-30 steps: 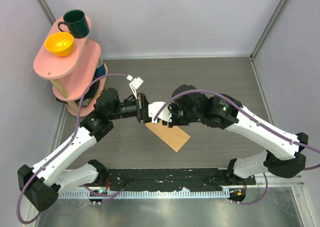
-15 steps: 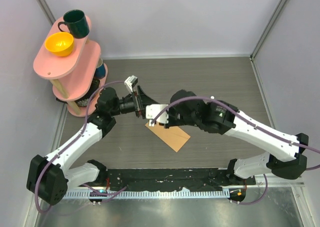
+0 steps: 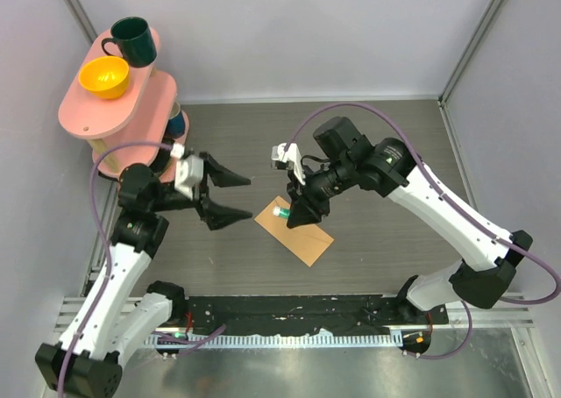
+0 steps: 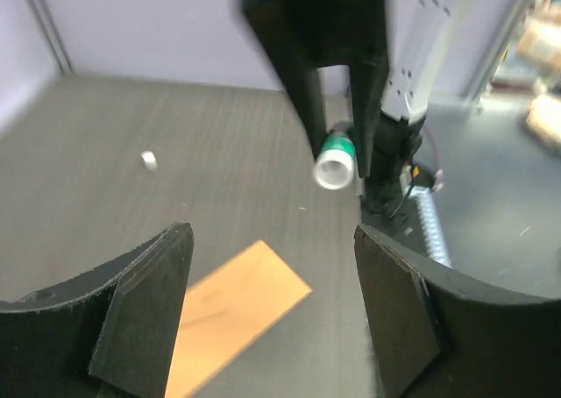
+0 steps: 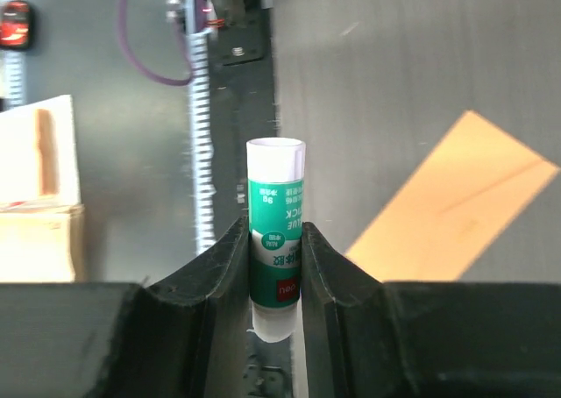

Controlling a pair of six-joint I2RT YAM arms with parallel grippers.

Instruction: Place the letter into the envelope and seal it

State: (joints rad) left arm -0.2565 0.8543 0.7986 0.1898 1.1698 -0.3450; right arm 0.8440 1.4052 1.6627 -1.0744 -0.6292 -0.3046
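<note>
R gripper (image 3: 294, 214) clenched on green-and-white glue stick (image 3: 280, 212), over 11 o'clock corner of flat tan-brown kraft paper envelope (image 3: 302, 238), envelope lying mid dark grey table (image 3: 394, 135), L gripper (image 3: 249, 197) spread wide, holding nothing, at envelope's 9 o'clock, apart from it.

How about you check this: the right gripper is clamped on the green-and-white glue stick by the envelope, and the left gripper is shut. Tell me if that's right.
Wrong on the left gripper: it is open, jaws spread wide and empty, as the left wrist view shows. The right gripper is indeed clamped on the glue stick by the envelope.
</note>
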